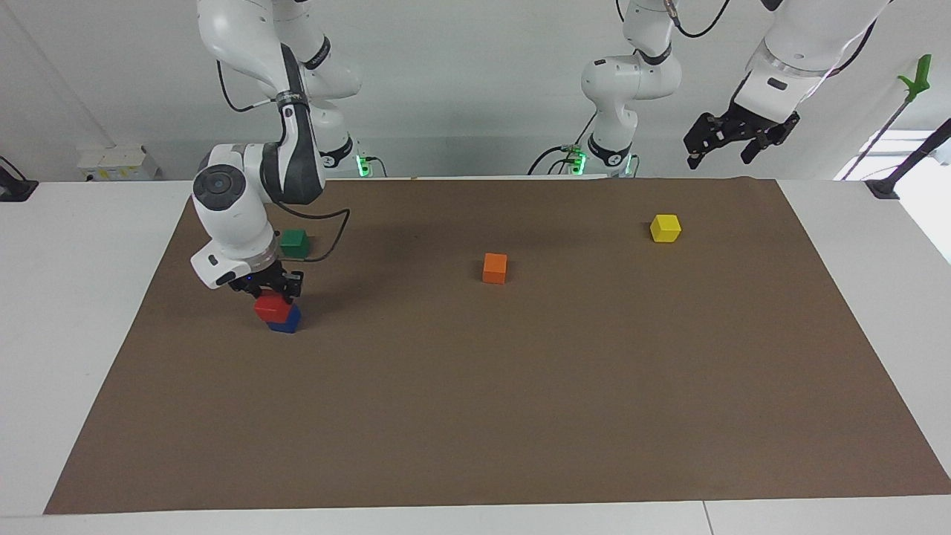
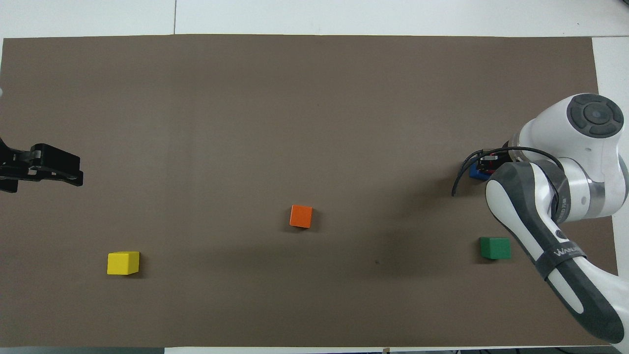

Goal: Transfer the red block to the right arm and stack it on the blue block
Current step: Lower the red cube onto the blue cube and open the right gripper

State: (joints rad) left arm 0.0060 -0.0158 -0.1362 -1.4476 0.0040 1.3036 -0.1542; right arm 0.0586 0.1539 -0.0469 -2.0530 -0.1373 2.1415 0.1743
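Note:
The red block (image 1: 270, 305) sits on top of the blue block (image 1: 286, 321) toward the right arm's end of the brown mat, a little off-centre. My right gripper (image 1: 271, 291) is down on the red block's top. In the overhead view the right arm hides most of the stack, and only an edge of the blue block (image 2: 475, 172) and a sliver of the red block (image 2: 485, 165) show. My left gripper (image 1: 724, 145) is open and empty. It waits high above the mat at the left arm's end, and it also shows in the overhead view (image 2: 42, 169).
A green cube (image 1: 295, 242) lies just nearer to the robots than the stack. An orange cube (image 1: 495, 267) lies mid-mat. A yellow cube (image 1: 665, 227) lies toward the left arm's end. The brown mat (image 1: 475, 416) covers the white table.

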